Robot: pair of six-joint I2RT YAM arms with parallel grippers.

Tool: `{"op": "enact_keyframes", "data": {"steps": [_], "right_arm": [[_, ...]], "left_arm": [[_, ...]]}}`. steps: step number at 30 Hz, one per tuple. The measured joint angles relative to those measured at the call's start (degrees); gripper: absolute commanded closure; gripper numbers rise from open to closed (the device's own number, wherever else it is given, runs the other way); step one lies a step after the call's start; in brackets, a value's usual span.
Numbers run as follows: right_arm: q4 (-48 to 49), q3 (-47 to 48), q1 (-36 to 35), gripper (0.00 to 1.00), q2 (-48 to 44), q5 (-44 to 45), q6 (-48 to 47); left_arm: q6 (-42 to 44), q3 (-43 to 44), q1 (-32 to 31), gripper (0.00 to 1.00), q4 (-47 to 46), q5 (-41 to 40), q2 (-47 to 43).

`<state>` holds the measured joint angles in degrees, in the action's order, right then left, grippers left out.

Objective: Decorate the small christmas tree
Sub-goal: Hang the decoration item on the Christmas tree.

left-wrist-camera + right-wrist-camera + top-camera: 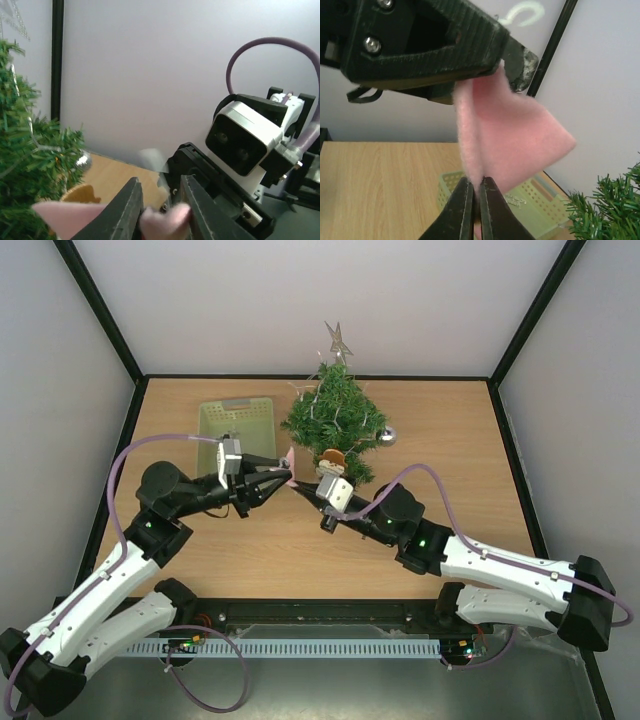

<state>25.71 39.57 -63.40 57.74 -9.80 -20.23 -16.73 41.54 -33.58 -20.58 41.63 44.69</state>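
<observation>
The pale pink piece of soft felt (290, 462), a folded ornament, hung in the air between the two arms, above the wooden tabletop (440, 440). The left pincer (286, 478) was closed on its upper part. In the right wrist view, the right pincer (475, 197) was pressed shut on the lower edge of the same felt (510, 135), with the fingers almost touching each other. So both arms gripped one thing at this moment, and the felt stood roughly upright between them.

The small dark green artificial christmas tree (335, 420) stood upright at the far side of the tabletop, with a silver star (338, 340) on its top. Seen from the meeting point of the pincers, it lay farther away and to the right. Its lowest left branches were just beside the felt but, as far as I could see, not touching it. The right arm was the nearer one, because its wrist sat directly in front of the lower branches. The left arm came in from the side of the pale green plastic basket (237, 425).

In my judgement, one pincer had to let go first. After that the other could carry the felt the short way forward and rightward into the branches.
</observation>
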Motion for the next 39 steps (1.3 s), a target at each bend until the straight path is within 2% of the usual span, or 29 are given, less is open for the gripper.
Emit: {"op": "enact_keyframes", "data": {"steps": [2,4,5,11,16,18,22,25,27,31,34,39], "right_arm": [[0.8,0.0,0.0,0.98,0.3,0.1,1.7],[1.7,0.0,0.0,0.98,0.3,1.0,3.7],[2.3,0.0,0.0,0.98,0.3,1.5,5.0],[4.2,0.0,0.0,0.98,0.0,2.9,9.0],[4.3,0.1,0.0,0.98,0.0,2.9,10.0],[4.3,0.1,0.0,0.98,0.0,2.9,10.2],[4.3,0.1,0.0,0.98,0.0,2.8,10.4],[4.3,0.1,0.0,0.98,0.0,2.6,10.4],[4.3,0.1,0.0,0.98,0.0,2.4,10.4],[4.3,0.1,0.0,0.92,0.0,2.3,10.4],[3.8,0.1,0.0,0.98,-0.5,2.3,10.5],[3.5,-0.8,0.0,0.98,-3.4,3.2,10.7]], "left_arm": [[-1.1,0.0,0.0,0.57,-0.5,0.0,0.0],[-1.9,0.0,0.0,0.38,-0.5,-0.1,-0.1],[-1.7,0.0,0.0,0.33,-0.2,-0.3,-0.3],[-0.4,0.2,0.0,0.31,2.7,-3.2,-2.6],[1.2,0.1,0.0,0.39,3.9,-4.3,-2.7],[2.2,0.1,0.0,0.46,4.6,-4.6,-2.7],[2.4,0.1,0.0,0.75,5.1,-5.1,-2.6],[3.1,0.1,0.0,0.9,5.1,-5.7,-2.5],[3.0,0.0,0.0,0.97,4.6,-5.8,-2.3],[3.9,0.0,0.0,0.97,3.4,-5.7,-1.9],[4.8,0.0,0.0,0.98,3.3,-5.8,-1.6],[6.3,0.0,0.0,0.96,3.7,-5.3,-0.3]]}}
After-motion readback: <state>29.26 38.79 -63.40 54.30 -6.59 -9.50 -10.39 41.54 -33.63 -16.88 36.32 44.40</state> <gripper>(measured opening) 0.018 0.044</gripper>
